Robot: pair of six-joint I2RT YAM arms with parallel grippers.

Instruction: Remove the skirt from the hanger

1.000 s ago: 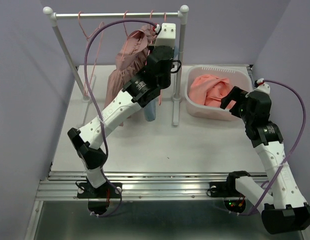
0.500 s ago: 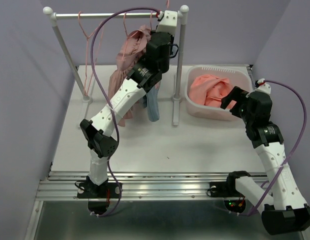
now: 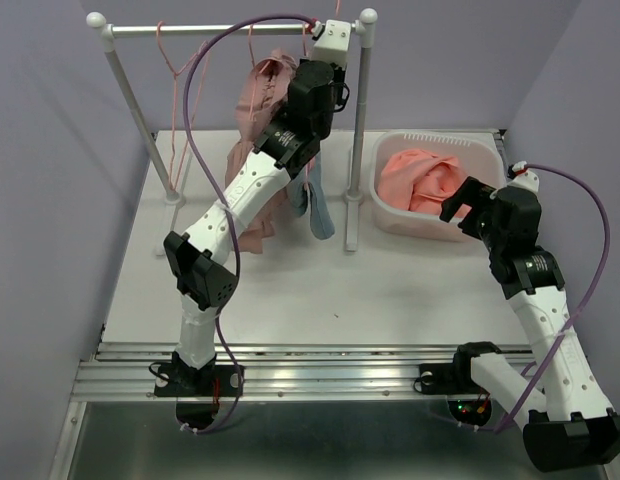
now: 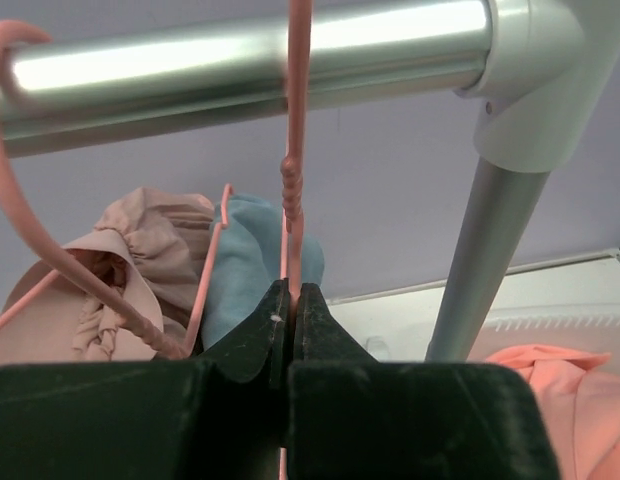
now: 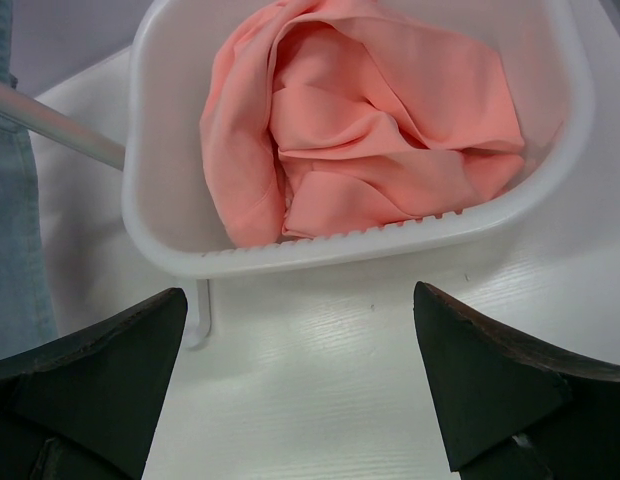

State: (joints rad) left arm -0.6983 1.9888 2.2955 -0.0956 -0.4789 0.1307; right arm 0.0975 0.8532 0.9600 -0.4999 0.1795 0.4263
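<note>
Pink hanger (image 4: 291, 175) neck: your L gripper (image 4: 290, 296) is clamped on it under the rail (image 4: 240, 60); R gripper (image 5: 300, 300) gapes wide, holding nothing.

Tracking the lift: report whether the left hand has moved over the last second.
Yes. In the top view the left hand, shut on the hanger, has moved closer to the rail beside its post.

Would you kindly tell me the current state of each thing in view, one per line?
Left jaws: shut on the pink hanger, at its neck.
Right jaws: open, empty, facing the basket.
Pink hanger: hook up at the rail.
Blue garment: hanging below the rail.
Dusty-pink garment: hanging, bunched.
Basket: holding crumpled orange cloth.
</note>
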